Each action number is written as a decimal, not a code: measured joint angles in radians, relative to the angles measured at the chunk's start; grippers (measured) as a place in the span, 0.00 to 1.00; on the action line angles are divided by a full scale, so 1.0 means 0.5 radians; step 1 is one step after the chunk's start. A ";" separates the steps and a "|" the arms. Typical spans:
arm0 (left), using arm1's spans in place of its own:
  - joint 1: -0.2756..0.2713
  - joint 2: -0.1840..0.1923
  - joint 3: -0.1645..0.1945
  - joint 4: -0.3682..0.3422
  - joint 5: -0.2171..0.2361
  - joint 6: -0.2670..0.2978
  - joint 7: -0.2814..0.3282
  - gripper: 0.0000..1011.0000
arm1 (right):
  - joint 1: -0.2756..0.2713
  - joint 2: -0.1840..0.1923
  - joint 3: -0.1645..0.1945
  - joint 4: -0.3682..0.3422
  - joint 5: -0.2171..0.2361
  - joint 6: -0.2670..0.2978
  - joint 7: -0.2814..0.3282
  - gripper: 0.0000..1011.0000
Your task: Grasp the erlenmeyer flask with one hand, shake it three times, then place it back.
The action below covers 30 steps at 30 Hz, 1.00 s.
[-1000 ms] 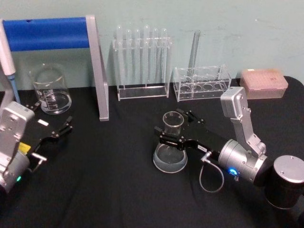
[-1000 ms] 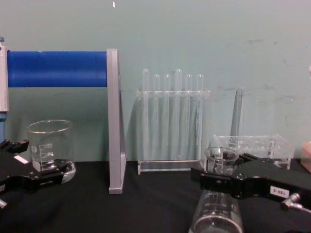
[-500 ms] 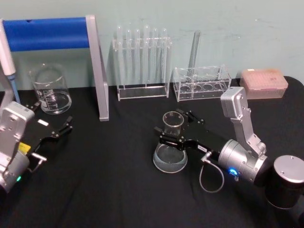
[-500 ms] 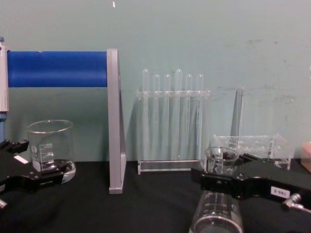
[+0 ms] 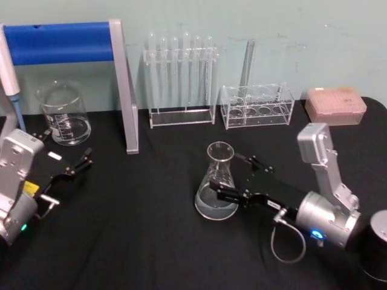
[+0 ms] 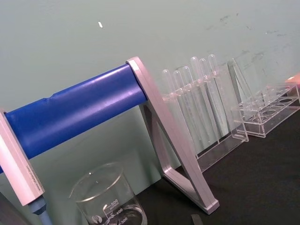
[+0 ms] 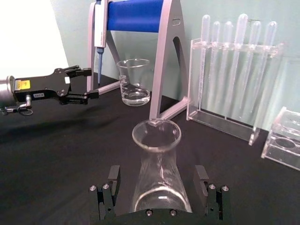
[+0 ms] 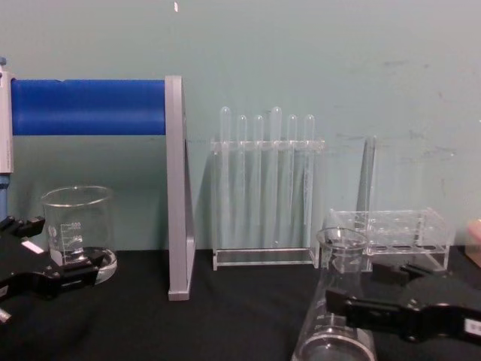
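Backed-off right gripper [image 5: 227,181] flanks partly filled erlenmeyer flask [image 5: 217,184].

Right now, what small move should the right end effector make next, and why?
Probably draw the right end effector straight back from the erlenmeyer flask. The flask stands upright on the black table, and the fingers are open on either side of it, clear of the glass, so a straight retreat should not tip it.

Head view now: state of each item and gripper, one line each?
erlenmeyer flask: upright on the table, some clear liquid inside, not gripped
right gripper: open, low, a finger on each side of the flask's lower body
left gripper: open, parked near the beaker
beaker: upright, a little clear liquid inside
test tubes: standing in their rack
pipette: hanging on the blue stand
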 joint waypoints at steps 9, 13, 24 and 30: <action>0.000 0.000 0.000 0.000 0.000 0.000 0.000 0.99 | -0.125 0.091 0.076 -0.128 0.040 0.000 -0.044 0.99; 0.000 0.000 0.000 0.000 0.000 0.000 0.000 0.99 | -0.174 0.125 0.122 -0.173 0.052 -0.008 -0.074 0.99; 0.000 0.000 0.000 0.000 0.000 0.000 0.000 0.99 | -0.183 0.083 0.274 -0.144 -0.002 -0.047 -0.284 0.99; 0.000 0.000 0.000 0.000 0.000 0.000 0.000 0.99 | -0.094 -0.002 0.321 -0.035 -0.111 -0.072 -0.430 0.99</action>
